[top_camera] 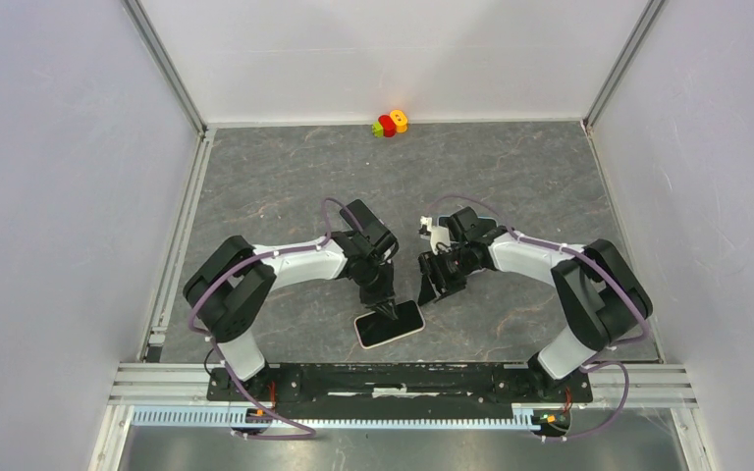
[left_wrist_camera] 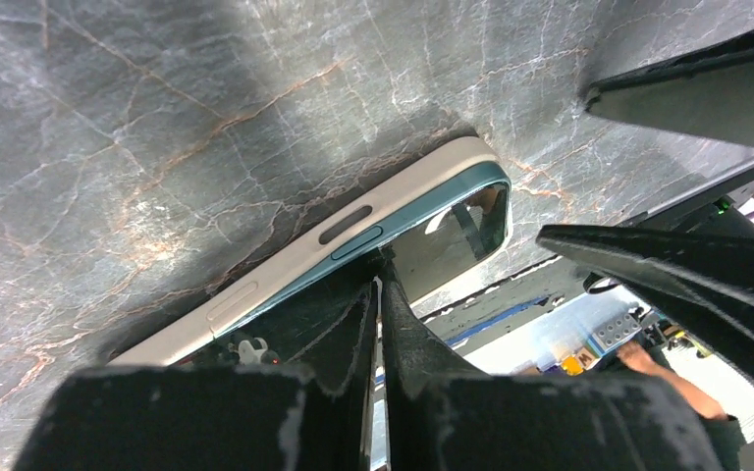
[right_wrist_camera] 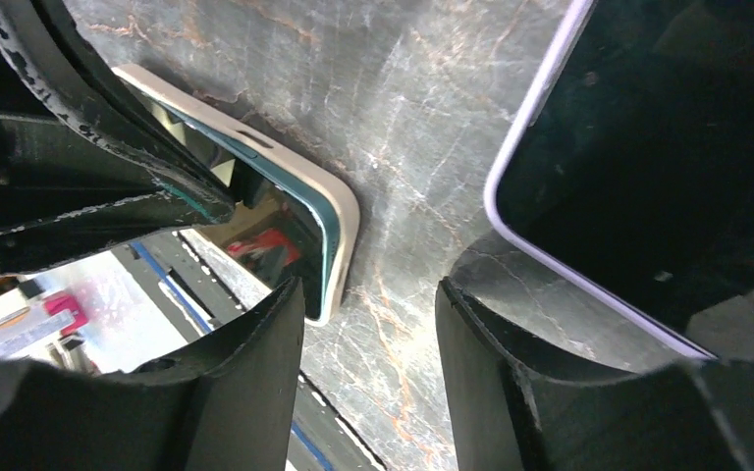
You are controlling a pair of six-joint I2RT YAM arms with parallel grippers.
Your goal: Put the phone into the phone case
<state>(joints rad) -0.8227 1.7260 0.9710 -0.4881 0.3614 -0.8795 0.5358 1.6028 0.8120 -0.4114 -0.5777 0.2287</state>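
With the teal-edged, glossy-screened phone [top_camera: 398, 325] lying in its cream phone case [left_wrist_camera: 295, 257] near-centre on the grey marbled worktop [top_camera: 285, 177], the left pincer [top_camera: 389, 308], tips together, should press corners flush while the right pincer [top_camera: 430, 290], fingers apart, steadies the edge.

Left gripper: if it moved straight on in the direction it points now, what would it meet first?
The phone, lying in its pale case on the table. The left gripper is shut and seems to touch the phone's screen, though exact contact is hard to judge.
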